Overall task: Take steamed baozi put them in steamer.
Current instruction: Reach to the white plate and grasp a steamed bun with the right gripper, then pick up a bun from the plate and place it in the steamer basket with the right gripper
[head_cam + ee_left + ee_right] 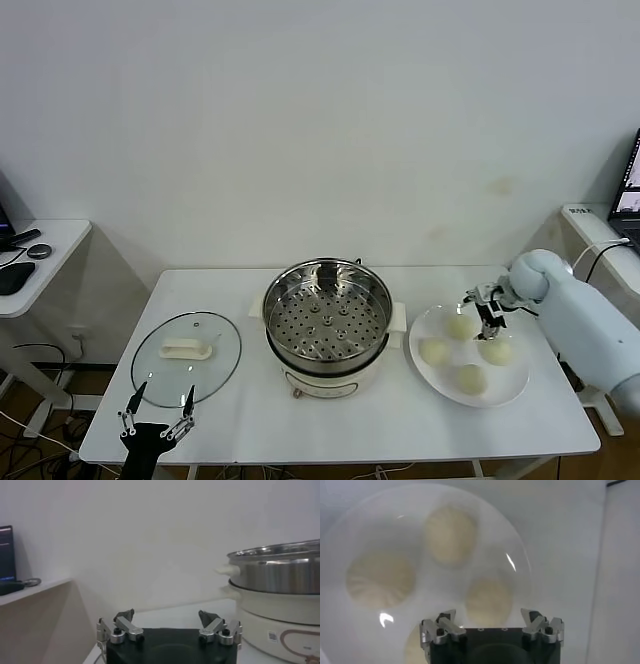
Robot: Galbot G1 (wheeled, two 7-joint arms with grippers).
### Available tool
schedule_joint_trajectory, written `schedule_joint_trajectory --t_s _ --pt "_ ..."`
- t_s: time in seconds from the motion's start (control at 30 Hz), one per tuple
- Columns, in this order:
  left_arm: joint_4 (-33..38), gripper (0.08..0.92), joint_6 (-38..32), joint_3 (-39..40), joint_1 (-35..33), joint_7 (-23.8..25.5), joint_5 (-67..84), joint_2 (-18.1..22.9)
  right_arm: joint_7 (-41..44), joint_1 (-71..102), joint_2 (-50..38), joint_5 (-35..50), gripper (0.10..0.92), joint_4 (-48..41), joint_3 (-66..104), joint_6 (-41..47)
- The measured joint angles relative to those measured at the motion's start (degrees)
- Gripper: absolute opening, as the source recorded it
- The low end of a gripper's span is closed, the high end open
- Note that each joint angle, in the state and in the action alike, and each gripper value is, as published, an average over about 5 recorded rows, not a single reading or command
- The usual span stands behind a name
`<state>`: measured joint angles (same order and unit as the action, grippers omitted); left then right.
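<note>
A side table (45,250) is seen at the far left of the head view, with dark objects lying on it; the white work table (250,420) is set against a pale wall. Near its left end a round glass lid (186,358) with a cream handle (187,349) is laid flat; just in front of it, at the table's near edge, the left gripper (157,420) is held raised with its fingers spread apart and nothing between them. At the middle of the table the steamer (327,325) is placed, its perforated tray (325,328) bare; its steel wall (280,575) and white base (280,610) are shown in the left wrist view. To the right a white plate (500,388) is set just beside the steamer; four steamed baozi (466,352) are resting on it, apart from one another. The right gripper (487,305) is poised above the plate's far side, over the buns, fingers wide apart and gripping nothing; the buns (451,534) are seen below it in the right wrist view.
</note>
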<state>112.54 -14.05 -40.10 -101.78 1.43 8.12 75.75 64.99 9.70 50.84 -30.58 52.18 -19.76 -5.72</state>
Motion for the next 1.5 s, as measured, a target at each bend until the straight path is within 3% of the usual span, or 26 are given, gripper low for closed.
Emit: schedule_joint_trajectory --t_s 0.37,0.87,1.2,1.5 --pt "0.0 0.823 -0.7 -0.3 -0.1 0.4 -0.1 -0.2 -1.1 -1.2 5.3 -3.6 0.816 -6.6 -0.1 -0.2" --pt "0.0 0.823 -1.1 -1.1 -0.5 0.4 0.2 -0.2 0.0 -2.0 6.7 -5.3 0.597 -8.4 -0.6 1.6" --pt "0.2 0.823 -1.1 -1.3 -0.7 0.5 0.3 -0.1 1.7 -3.5 3.0 -0.4 0.558 -3.3 -3.7 3.6" --pt "1.0 0.823 -1.0 -1.3 -1.0 0.5 0.7 -0.3 3.4 -10.6 -3.1 9.9 0.552 6.8 -10.9 5.0"
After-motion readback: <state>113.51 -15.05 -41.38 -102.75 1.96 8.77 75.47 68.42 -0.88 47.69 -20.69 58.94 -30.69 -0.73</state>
